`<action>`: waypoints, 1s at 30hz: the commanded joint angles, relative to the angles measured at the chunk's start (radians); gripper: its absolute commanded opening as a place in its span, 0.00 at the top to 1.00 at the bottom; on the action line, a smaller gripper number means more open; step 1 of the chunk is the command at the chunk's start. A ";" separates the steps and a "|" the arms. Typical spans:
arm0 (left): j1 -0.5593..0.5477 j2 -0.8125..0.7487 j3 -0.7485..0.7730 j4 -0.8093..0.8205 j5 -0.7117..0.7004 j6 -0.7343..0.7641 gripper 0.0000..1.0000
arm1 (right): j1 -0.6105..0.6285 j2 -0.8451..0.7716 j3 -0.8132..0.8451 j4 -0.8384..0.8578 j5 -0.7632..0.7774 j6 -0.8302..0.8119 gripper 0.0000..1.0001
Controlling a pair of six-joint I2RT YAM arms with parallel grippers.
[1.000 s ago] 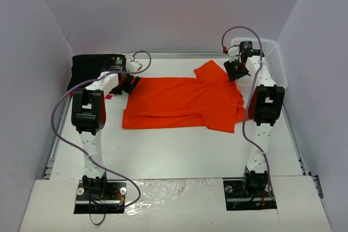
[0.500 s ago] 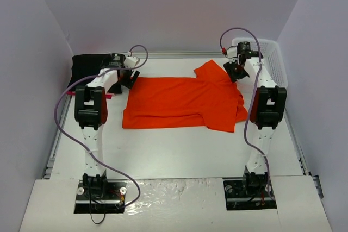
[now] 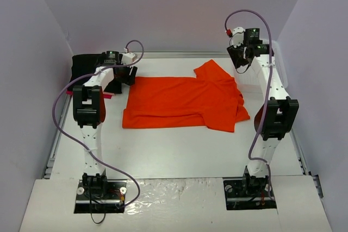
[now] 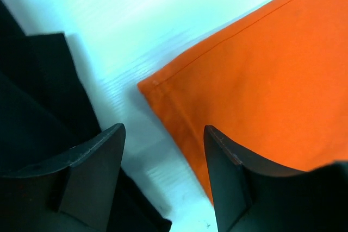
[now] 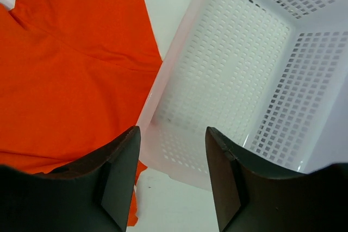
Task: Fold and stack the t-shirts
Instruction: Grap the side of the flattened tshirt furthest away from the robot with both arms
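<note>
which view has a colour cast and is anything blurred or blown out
Left wrist view: the table looks cyan with pale glare, the fingers dark and soft-edged. Right wrist view: neutral colour, the basket mesh sharp. Top view: even soft light, faint shadows.

Basket (image 5: 185,96) crowds the orange shirt (image 3: 179,101); near table (image 3: 179,153) lies open.

spread shirt (image 3: 185,101) centre | folded shirt (image 3: 86,66) far left | basket (image 3: 279,69) far right
</note>
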 commanded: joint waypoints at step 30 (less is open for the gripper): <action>0.005 0.133 0.183 -0.153 0.109 0.036 0.98 | 0.101 0.478 0.358 -0.070 -0.114 0.090 0.50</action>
